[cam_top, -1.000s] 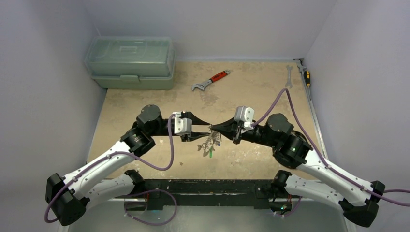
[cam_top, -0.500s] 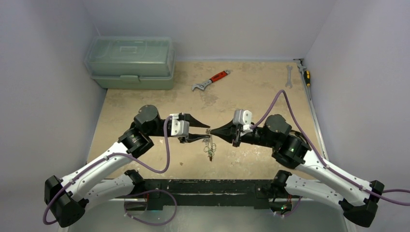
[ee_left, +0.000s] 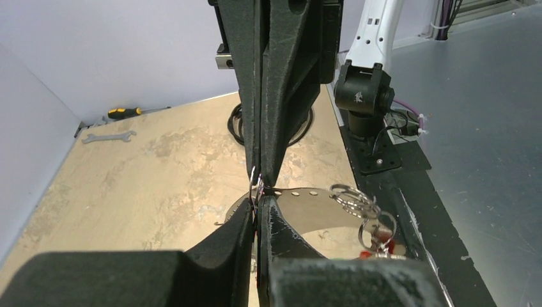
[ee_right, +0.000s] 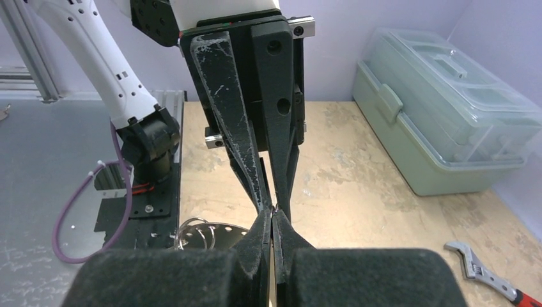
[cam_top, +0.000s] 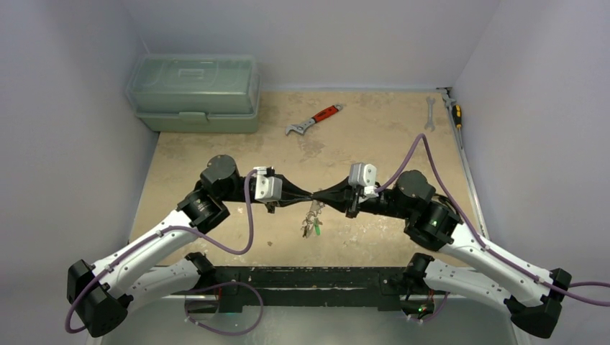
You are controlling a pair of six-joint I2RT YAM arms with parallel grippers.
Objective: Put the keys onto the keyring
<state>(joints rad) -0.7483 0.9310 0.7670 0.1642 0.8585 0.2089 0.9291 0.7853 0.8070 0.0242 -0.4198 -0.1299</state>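
Observation:
My two grippers meet tip to tip above the middle of the table, the left gripper (cam_top: 308,199) and the right gripper (cam_top: 319,198). Both are shut. In the left wrist view a thin silvery wire, the keyring (ee_left: 254,178), runs from the right gripper's closed tips down between my left gripper (ee_left: 259,203) pads. The right wrist view shows my right gripper (ee_right: 273,214) pinched on the same wire. A bunch of keys (cam_top: 311,224) dangles below the tips. Small split rings (ee_left: 353,197), a perforated metal plate (ee_left: 307,208) and a red tag (ee_left: 377,254) hang beside the left fingers.
A green plastic toolbox (cam_top: 194,92) stands at the back left. A red-handled wrench (cam_top: 313,120) lies behind the grippers. At the back right edge are a silver spanner (cam_top: 430,113) and a screwdriver (cam_top: 456,113). The arms' black base rail (cam_top: 309,277) runs along the near edge.
My left gripper stood open around the wire and has now shut on it, touching the right gripper's tips. The dangling keys have swung and turned slightly. The right gripper stayed shut.

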